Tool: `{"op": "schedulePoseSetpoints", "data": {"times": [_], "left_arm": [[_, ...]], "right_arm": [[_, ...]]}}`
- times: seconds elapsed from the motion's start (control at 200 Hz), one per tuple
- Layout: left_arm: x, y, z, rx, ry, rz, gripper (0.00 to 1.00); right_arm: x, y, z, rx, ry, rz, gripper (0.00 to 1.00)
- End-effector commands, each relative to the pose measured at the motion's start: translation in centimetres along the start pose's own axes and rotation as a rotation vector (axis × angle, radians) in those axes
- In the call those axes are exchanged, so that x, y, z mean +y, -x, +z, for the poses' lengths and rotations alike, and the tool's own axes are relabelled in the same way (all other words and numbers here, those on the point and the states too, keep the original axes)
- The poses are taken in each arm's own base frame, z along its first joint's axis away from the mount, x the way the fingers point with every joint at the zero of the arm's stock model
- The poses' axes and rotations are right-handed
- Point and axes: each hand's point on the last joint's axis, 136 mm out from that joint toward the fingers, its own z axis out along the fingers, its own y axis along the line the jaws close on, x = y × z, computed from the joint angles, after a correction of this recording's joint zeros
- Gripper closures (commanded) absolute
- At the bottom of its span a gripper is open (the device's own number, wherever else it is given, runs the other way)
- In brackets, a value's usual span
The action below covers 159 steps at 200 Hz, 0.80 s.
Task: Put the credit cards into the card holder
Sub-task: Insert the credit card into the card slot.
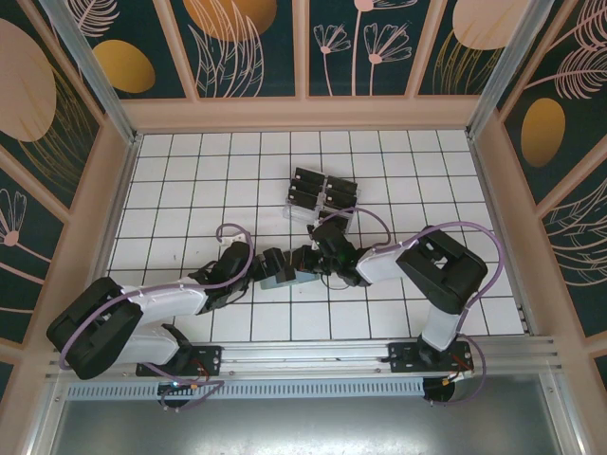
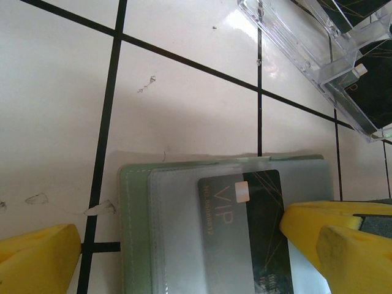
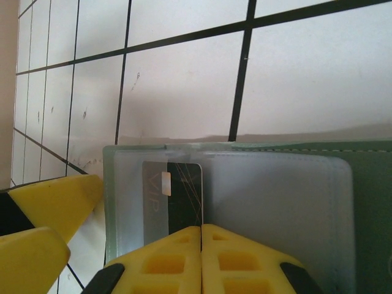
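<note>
White tiled table (image 1: pixel 190 190): right gripper (image 3: pixel 201 231), clenched empty, tips against the card (image 3: pixel 174 193) lying partly in the holder (image 3: pixel 282 202); left gripper (image 2: pixel 180 248) spread wide astride it. Push straight, slowly, keeping the card flat.

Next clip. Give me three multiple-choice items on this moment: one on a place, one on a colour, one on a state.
1. Where does the clear plastic slotted rack stand?
A) beyond the flat sage-green card holder, toward the back wall
B) between the arm bases
C) on top of the holder

2. What colour are the gripper fingers?
A) red
B) yellow
C) blue

3. How is the right gripper?
A) wide open
B) shut
C) clamped on the rack

Answers:
1 A, the top view shows the rack farther out than the holder.
2 B, both wrist views show yellow fingers.
3 B, its fingertips meet at the edge of the black VIP card.
</note>
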Motion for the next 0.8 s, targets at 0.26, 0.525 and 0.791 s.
{"op": "schedulePoseSetpoints", "data": {"times": [0.26, 0.525, 0.791], "left_arm": [[-0.9, -0.4, 0.7, 0.025, -0.047, -0.02, 0.01], [-0.9, 1.0, 0.2, -0.016, 0.002, 0.016, 0.02], [-1.6, 1.9, 0.1, -0.022, 0.027, 0.069, 0.02]], "right_arm": [[1.1, -0.7, 0.8, 0.024, 0.007, -0.021, 0.86], [-0.9, -1.1, -0.1, -0.001, -0.049, 0.005, 0.76], [-5.3, -1.8, -2.1, -0.036, -0.173, 0.102, 0.76]]}}
